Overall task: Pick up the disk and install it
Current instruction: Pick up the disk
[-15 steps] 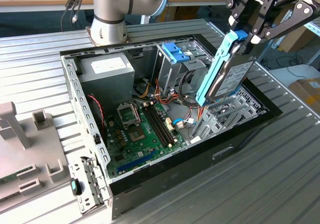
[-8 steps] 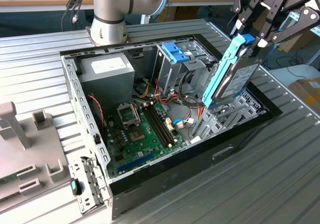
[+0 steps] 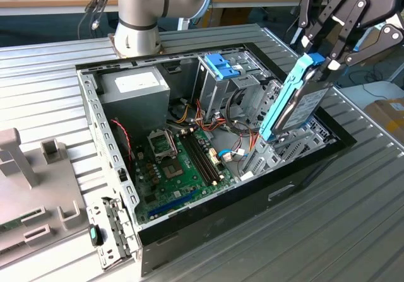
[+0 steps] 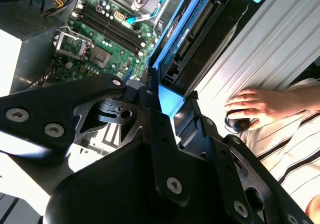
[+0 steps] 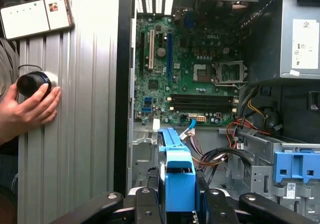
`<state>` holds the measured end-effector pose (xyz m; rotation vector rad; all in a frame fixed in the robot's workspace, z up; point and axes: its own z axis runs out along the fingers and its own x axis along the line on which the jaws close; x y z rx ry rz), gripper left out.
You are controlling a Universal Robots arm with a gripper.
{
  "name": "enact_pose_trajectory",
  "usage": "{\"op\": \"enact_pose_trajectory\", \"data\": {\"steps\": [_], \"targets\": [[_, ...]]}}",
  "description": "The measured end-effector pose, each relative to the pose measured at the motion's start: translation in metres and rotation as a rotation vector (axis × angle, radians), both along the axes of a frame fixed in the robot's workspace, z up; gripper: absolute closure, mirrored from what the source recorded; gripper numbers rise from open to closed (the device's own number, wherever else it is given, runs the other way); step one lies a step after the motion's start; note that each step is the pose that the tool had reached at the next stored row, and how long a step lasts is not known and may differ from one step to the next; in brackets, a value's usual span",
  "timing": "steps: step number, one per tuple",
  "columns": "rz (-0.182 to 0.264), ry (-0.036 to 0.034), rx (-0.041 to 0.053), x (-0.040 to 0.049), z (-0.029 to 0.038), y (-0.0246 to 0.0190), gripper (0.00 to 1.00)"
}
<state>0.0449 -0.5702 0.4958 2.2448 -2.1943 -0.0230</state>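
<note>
My gripper (image 3: 323, 58) hangs at the exterior view's upper right, shut on the top end of the disk (image 3: 295, 102). The disk is a grey drive in a light-blue carrier. It hangs on edge, tilted, over the right side of the open computer case (image 3: 208, 212), its lower end near the grey bay brackets (image 3: 278, 152). In the second wrist view the black fingers (image 4: 150, 101) clamp the disk (image 4: 185, 31) from both sides. In the first wrist view the disk (image 5: 178, 176) shows edge-on between the fingers.
The motherboard (image 3: 180, 162) lies on the case floor, with the power supply (image 3: 136, 89) and the upright drive cage with its blue latch (image 3: 222, 67) behind it. A person's hand (image 5: 27, 108) rests on a black knob on the ribbed table beside a phone (image 5: 37, 16). Grey fixtures (image 3: 25, 168) stand at the left.
</note>
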Motion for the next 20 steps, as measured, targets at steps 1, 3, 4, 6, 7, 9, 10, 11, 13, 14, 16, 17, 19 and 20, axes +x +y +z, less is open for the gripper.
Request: {"op": "enact_pose_trajectory", "data": {"steps": [1,3,4,6,7,9,10,11,13,14,16,17,19,20], "targets": [[0.000,0.0000,0.0000,0.0050,-0.0001,0.0000,0.64],[0.000,0.0000,0.0001,0.0096,-0.0003,0.0001,0.64],[0.000,0.0000,0.0000,0.0123,-0.0005,0.0000,0.64],[0.000,0.0000,-0.0007,0.0200,-0.0015,0.0001,0.64],[-0.001,0.0000,-0.0005,0.0200,-0.0030,0.0000,0.64],[-0.001,0.0000,-0.0004,0.0201,-0.0074,0.0000,0.64],[-0.001,0.0000,-0.0005,0.0202,-0.0080,0.0000,0.64],[-0.001,0.0000,-0.0006,0.0204,-0.0081,0.0000,0.64],[-0.001,0.0000,-0.0005,0.0223,-0.0089,0.0001,0.64],[-0.001,0.0001,-0.0006,0.0240,-0.0102,0.0000,0.64],[-0.001,0.0001,-0.0005,0.0244,-0.0182,0.0001,0.64],[-0.001,0.0000,-0.0004,0.0244,-0.0193,0.0010,0.64],[-0.001,0.0001,-0.0006,0.0244,-0.0198,0.0033,0.64],[-0.001,0.0000,-0.0004,0.0244,-0.0202,0.0041,0.64]]}}
